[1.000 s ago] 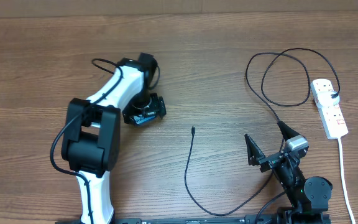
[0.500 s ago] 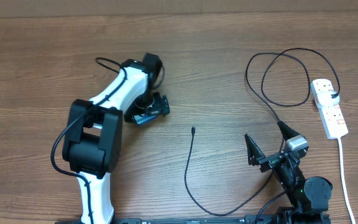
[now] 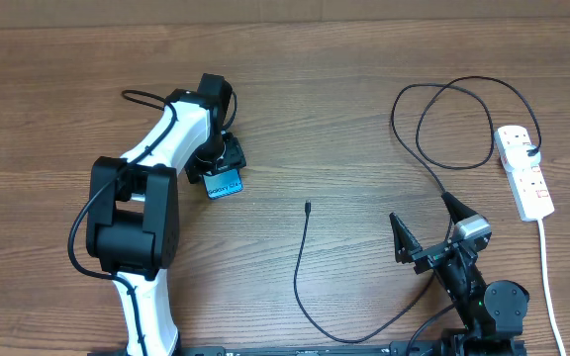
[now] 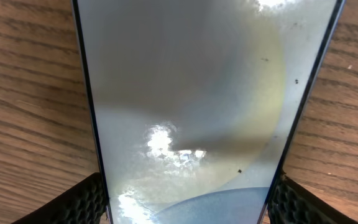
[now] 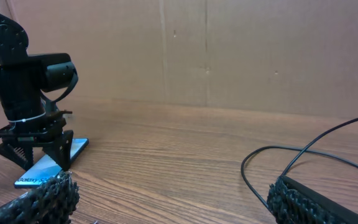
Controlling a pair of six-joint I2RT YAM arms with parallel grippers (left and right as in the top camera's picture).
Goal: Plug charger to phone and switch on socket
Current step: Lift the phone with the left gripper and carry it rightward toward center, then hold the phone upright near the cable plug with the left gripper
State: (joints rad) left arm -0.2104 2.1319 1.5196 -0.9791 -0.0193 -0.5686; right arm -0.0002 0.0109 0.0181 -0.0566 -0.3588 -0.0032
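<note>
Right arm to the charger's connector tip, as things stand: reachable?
Probably yes. The connector tip lies on bare table left of the open right tool, with nothing between them. The left tool is somewhat nearer, over the phone. Actual arm reach isn't confirmable here.

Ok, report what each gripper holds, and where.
Right gripper holds nothing. Left gripper straddles the phone across its long edges; whether it grips cannot be told.

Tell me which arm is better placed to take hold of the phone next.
Left. The left end effector straddles the phone, with fingers at both long edges. The right end effector stands open across the table, beside the charger.
</note>
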